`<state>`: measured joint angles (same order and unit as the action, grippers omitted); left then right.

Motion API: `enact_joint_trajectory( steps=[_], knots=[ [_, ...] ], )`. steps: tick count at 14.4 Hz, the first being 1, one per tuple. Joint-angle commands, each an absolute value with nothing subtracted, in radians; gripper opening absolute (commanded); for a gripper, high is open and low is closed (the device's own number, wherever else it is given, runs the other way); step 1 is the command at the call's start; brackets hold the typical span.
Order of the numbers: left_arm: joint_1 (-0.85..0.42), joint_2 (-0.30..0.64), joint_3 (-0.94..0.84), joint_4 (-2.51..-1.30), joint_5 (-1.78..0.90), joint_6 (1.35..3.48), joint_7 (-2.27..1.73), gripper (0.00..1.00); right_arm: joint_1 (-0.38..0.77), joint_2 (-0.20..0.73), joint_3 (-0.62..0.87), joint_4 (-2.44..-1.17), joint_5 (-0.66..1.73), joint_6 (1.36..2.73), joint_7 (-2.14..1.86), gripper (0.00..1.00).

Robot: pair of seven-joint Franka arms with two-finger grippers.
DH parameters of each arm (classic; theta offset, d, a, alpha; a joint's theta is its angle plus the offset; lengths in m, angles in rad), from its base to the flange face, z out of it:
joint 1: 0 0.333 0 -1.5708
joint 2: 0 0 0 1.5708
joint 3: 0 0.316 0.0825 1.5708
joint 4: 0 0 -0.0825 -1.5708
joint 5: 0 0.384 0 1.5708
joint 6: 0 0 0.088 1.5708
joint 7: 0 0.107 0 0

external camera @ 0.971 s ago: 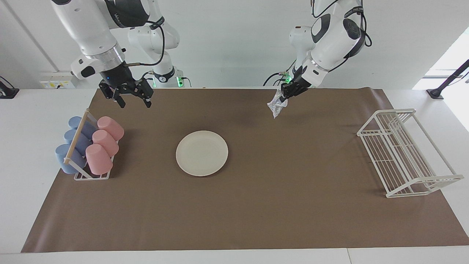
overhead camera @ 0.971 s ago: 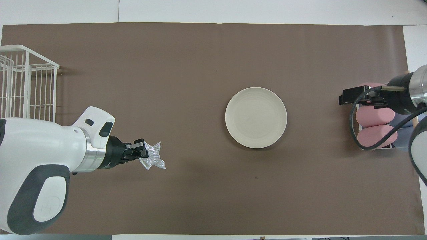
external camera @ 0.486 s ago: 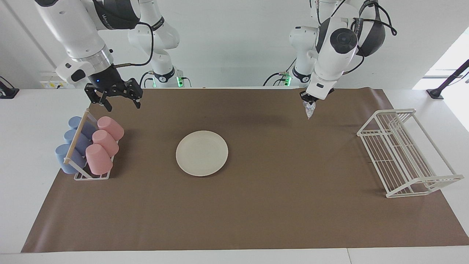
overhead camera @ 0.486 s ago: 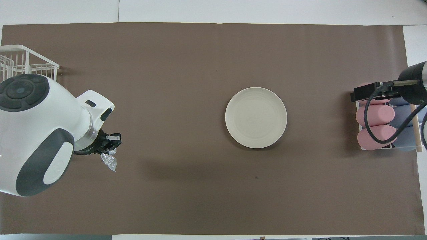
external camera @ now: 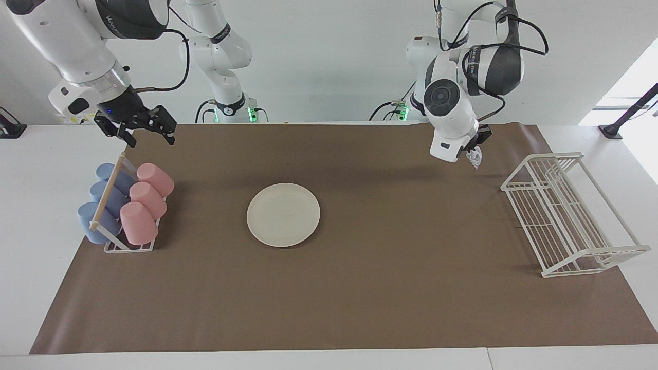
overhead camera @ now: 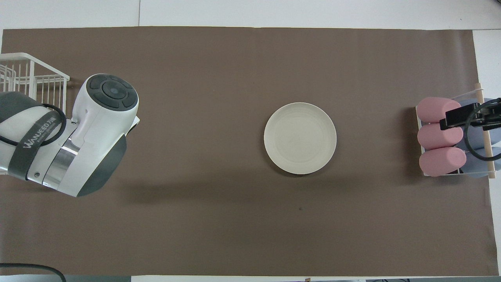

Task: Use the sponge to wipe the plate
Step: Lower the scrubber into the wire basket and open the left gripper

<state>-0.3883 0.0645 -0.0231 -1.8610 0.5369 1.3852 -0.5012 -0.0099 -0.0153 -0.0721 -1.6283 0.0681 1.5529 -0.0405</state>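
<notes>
The round cream-white plate (external camera: 283,215) lies mid-mat, untouched. My left gripper (external camera: 475,152), clamped on the crinkled silvery wrapper (external camera: 474,158), hangs beside the white wire rack (external camera: 568,213); right gripper (external camera: 138,131) waits, fingers apart. Next I'd carry the wrapper away from the plate.

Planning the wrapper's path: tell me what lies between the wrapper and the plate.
Only bare brown mat between the wrapper, held by the left gripper, and the plate, in the facing view.

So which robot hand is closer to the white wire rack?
Left. The left gripper hangs beside the rack, holding the wrapper; the right gripper is over the table's cup-holder end.
</notes>
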Motion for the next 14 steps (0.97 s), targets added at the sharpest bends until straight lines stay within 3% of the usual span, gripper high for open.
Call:
enact_joint_trajectory(
  steps=[1,6,9,14],
  knots=[
    [-0.414,0.127,-0.015,-1.825,0.684,1.313,-0.512,0.00,-0.008,-0.018,-0.061,-1.628,0.051,1.548,0.008,1.00],
    [-0.400,0.349,-0.014,-1.648,0.980,1.209,-0.509,0.00,-0.008,-0.015,-0.052,-1.625,0.052,1.591,0.057,1.00],
    [-0.355,0.406,-0.011,-1.632,1.129,1.229,-0.503,0.00,-0.012,-0.018,-0.052,-1.626,0.051,1.583,0.032,1.00],
    [-0.252,0.445,-0.009,-1.597,1.126,1.446,-0.508,0.00,-0.009,-0.017,-0.052,-1.624,0.052,1.595,0.014,1.00]
  ],
)
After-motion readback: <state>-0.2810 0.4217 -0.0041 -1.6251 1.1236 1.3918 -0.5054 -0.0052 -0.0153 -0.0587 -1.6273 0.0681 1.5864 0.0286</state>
